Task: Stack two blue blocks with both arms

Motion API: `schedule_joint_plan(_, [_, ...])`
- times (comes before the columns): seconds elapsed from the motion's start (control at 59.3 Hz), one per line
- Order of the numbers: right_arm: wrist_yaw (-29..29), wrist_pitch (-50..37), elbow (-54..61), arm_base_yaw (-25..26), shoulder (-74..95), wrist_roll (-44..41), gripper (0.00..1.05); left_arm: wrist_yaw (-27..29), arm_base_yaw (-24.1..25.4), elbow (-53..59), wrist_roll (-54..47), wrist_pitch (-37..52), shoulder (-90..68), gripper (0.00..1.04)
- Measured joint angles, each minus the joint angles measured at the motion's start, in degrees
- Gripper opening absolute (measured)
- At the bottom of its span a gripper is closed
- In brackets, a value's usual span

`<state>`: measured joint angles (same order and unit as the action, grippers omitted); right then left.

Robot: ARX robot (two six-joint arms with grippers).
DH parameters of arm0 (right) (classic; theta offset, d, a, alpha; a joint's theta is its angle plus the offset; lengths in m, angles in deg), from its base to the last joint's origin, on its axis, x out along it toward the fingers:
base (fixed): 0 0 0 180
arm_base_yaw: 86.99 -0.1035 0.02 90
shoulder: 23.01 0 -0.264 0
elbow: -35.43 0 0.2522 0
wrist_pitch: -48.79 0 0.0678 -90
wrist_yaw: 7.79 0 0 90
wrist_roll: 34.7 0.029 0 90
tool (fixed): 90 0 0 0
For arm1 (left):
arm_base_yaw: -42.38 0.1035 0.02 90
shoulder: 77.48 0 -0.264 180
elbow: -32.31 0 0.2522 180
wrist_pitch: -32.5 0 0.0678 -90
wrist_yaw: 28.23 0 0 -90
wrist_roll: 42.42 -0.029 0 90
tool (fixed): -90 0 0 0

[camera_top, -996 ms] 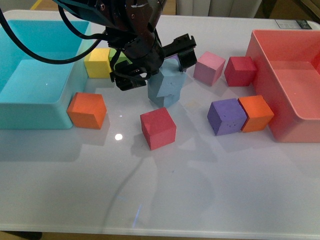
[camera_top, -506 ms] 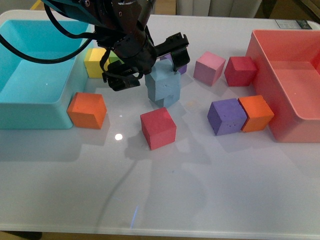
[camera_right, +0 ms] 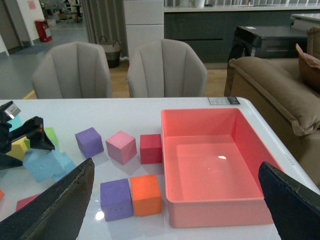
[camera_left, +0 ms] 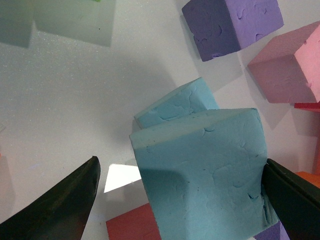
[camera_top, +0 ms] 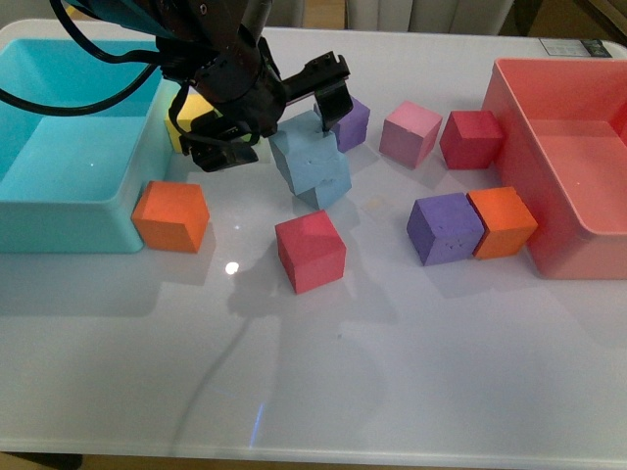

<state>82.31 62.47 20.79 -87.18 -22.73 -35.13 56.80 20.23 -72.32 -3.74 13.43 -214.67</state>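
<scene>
- The left tool [camera_top: 279, 135] is spread wide over the blue stack and grips nothing. Its two black fingers straddle the upper blue block [camera_top: 297, 149].
- In the left wrist view, one finger [camera_left: 292, 200] sits right at the edge of the upper blue block [camera_left: 200, 175], and I cannot tell whether they touch. The other finger [camera_left: 60, 205] stands clear of the opposite face, with bare table showing between them.
- The right tool [camera_right: 176, 165] is also wide open and empty. It is raised well above the table and does not show in the front view.
- The upper blue block rests on the lower blue block [camera_top: 330, 183]. It is tilted rather than flat, hangs over towards the robot's left, and has one corner pointing up.
- Both are cubes, so neither has a long side. The lower one sits flat on the table [camera_top: 392, 372], and a corner of it shows past the upper block in the left wrist view [camera_left: 175, 102].
- A red block [camera_top: 310, 250] lies just in front of the stack, nearer the robot, and a purple block [camera_top: 351, 122] sits just behind it.
- Further right are a pink block [camera_top: 409, 132] and a dark red block [camera_top: 470, 137]. Nearer the robot, a second purple block [camera_top: 446, 227] touches an orange block [camera_top: 502, 221].
- The red bin [camera_top: 509, 127] stands at the right edge and the turquoise bin [camera_top: 59, 220] at the left. Another orange block [camera_top: 171, 215] lies against the turquoise bin's near corner.
</scene>
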Motion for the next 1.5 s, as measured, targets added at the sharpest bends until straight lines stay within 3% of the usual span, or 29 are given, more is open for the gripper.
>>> schedule_joint_plan(1.063, [0.0, 0.0, 0.0, 0.0, 0.0, 0.0, 0.96, -1.9, -2.5, -1.8, 1.7, -1.5, 0.5, 0.96])
schedule_joint_plan(1.502, [0.0, 0.0, 0.0, 0.0, 0.0, 0.0, 0.96, -1.6, -0.4, 0.2, 1.2, -2.9, 4.2, 0.96])
